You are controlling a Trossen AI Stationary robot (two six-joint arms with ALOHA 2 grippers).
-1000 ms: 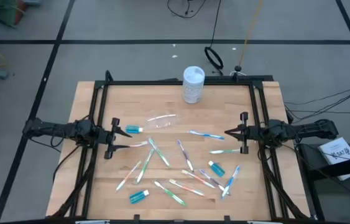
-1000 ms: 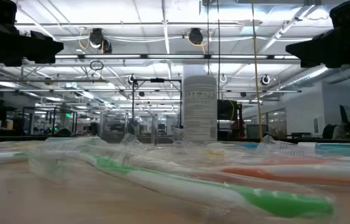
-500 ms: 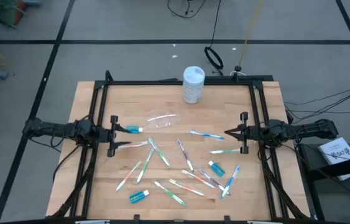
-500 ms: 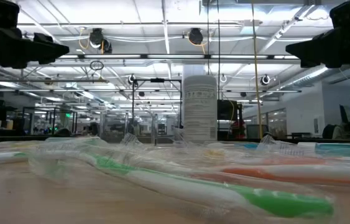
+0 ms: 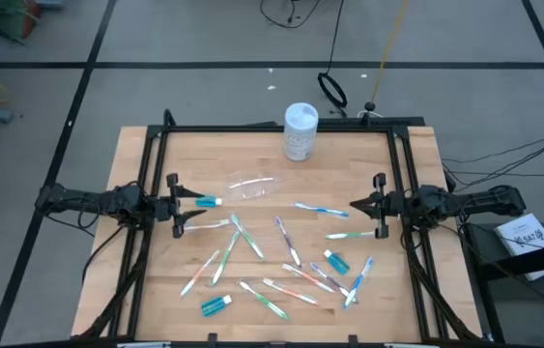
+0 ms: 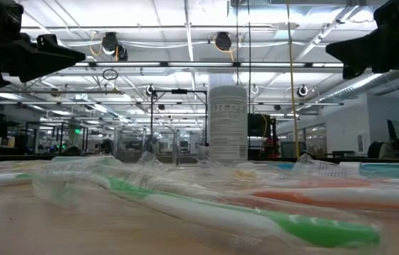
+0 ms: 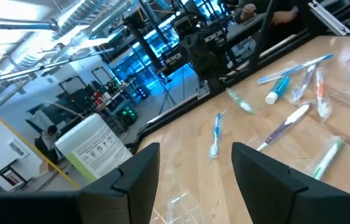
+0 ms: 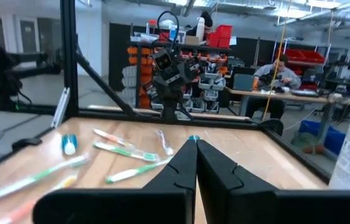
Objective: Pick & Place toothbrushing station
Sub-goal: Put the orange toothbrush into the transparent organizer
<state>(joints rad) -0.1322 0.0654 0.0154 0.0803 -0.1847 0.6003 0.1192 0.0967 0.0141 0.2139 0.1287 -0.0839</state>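
Hovering with its fingers spread beside a teal toothpaste tube point(image 5: 210, 201), the left claw point(image 5: 177, 205) should descend squarely over the tube (the clear plastic wrapper lies nearby on the worktop point(image 5: 368, 300)), while the right claw point(image 5: 376, 206) waits clenched.

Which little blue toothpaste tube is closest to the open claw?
The teal tube lying right by the open left claw. The other two tubes lie farther off, nearer the table's front edge.
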